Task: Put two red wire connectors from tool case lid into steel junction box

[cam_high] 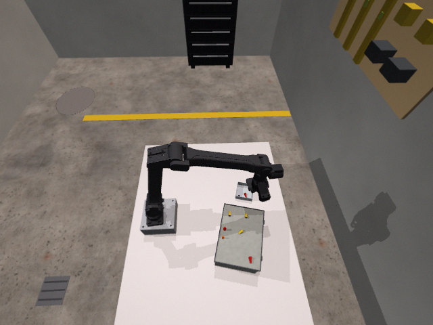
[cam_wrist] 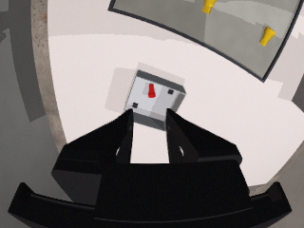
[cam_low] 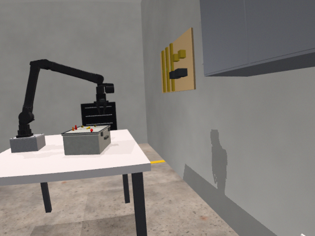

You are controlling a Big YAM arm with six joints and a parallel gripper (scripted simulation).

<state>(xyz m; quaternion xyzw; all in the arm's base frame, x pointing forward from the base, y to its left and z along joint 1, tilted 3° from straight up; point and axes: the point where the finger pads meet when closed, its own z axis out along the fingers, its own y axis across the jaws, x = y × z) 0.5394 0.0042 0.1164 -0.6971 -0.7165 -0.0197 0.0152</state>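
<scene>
White bench (cam_high: 195, 279) first: it carries everything you need, with the arm's base at one side and the grey tool case (cam_high: 239, 237) toward the other. Your arm is stretched out over the far corner, its tool (cam_wrist: 150, 128) hanging high above the steel junction box (cam_high: 239, 191), which sits on the bench just beyond the case's far end, apart from it.

Look at the case's lid (cam_high: 244, 244) next. Two red wire connectors remain there: one (cam_high: 250, 258) near the near end, another (cam_high: 224, 228) by the arm-side edge. Three yellow ones and a small orange one lie among them; leave those alone.

Inside the box you already have one red connector (cam_wrist: 152, 91) lying on the floor of the box, so judge the job as half done. One more red piece has to come over.

Your tool's fingers stand partly closed with a plain gap between them, and nothing is pinched there; the wrist view shows bare bench through the gap. Expect to carry the arm back over the lid for the second red connector.
</scene>
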